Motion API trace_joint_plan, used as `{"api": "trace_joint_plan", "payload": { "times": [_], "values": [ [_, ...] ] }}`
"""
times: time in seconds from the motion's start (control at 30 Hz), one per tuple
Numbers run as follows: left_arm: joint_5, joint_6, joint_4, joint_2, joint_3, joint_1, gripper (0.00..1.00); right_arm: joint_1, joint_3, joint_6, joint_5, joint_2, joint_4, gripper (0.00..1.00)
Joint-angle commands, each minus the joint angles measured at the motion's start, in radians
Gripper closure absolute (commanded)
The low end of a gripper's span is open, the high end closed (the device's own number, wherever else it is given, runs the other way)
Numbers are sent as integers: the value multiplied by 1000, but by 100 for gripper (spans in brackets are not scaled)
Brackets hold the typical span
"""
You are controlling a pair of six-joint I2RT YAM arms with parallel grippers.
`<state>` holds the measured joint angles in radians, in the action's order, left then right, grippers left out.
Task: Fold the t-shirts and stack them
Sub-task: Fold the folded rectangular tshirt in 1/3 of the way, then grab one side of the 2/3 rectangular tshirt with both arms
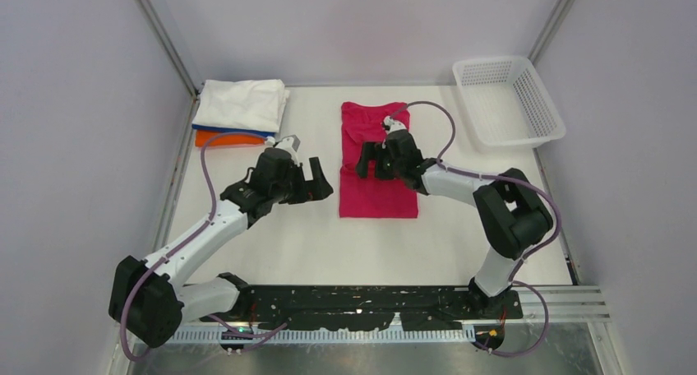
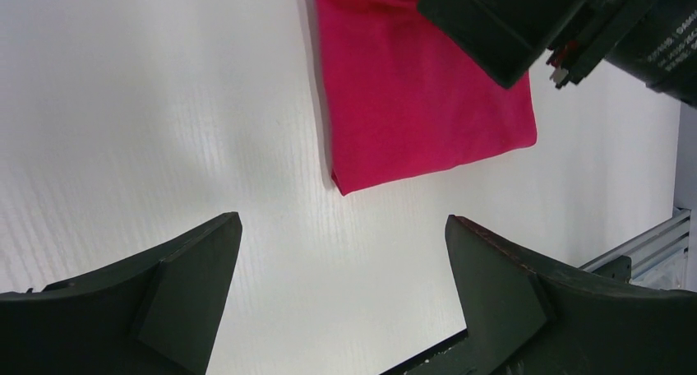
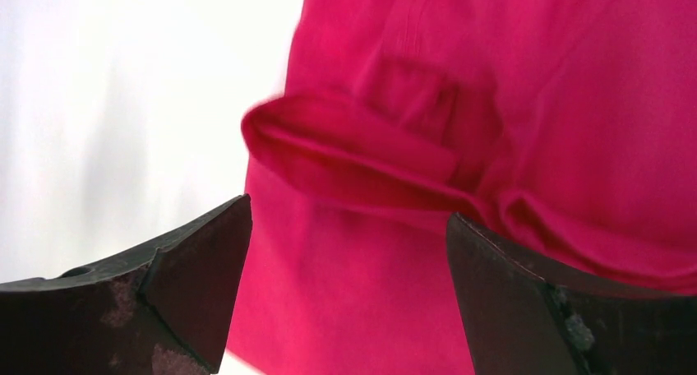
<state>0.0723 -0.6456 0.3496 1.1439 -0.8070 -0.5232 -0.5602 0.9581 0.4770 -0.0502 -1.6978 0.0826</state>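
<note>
Magenta t-shirt (image 1: 379, 199), folded lengthwise with a rolled crease, lies beneath the spread right claw (image 1: 374, 160); the spread left claw (image 1: 317, 182) hangs left of it.

You see only thin edges of the blue shirt (image 1: 234, 131) and orange shirt (image 1: 220, 139) beneath the white shirt (image 1: 242, 104); the right pincer (image 1: 374, 162) covers part of the magenta shirt (image 1: 378, 199), cropped in both wrist views.

Soft, matt magenta-red cotton t-shirt (image 1: 376, 201), creased at its folded edge, on a white table (image 1: 304, 243) with a finely ribbed, faintly sheened surface. The basket (image 1: 544, 104) is glossy white plastic mesh. The right gripper (image 3: 347, 215) has matt black fingers (image 3: 189, 293), scuffed and worn.
</note>
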Motion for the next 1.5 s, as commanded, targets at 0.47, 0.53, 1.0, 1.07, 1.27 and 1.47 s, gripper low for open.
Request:
{"api": "trace_joint_plan", "payload": {
  "times": [0.47, 0.53, 1.0, 1.07, 1.27, 1.47],
  "values": [
    [52, -22, -42, 81, -21, -1, 0, 122, -3, -44, 110, 178, -56, 5],
    [78, -47, -60, 129, -26, -1, 0, 123, -112, 0, 121, 279, -96, 5],
    [170, -156, -178, 506, -130, -37, 32, 135, -485, 165, 72, 606, -261, 9],
    [176, -160, -173, 538, -150, -44, 36, 133, -497, 166, 70, 591, -250, 14],
    [164, -153, -127, 576, -167, -55, 53, 133, -515, 175, 27, 525, -156, 30],
    [142, -154, -112, 583, -155, -71, 56, 133, -514, 184, -19, 437, -99, 45]
  ]
}}
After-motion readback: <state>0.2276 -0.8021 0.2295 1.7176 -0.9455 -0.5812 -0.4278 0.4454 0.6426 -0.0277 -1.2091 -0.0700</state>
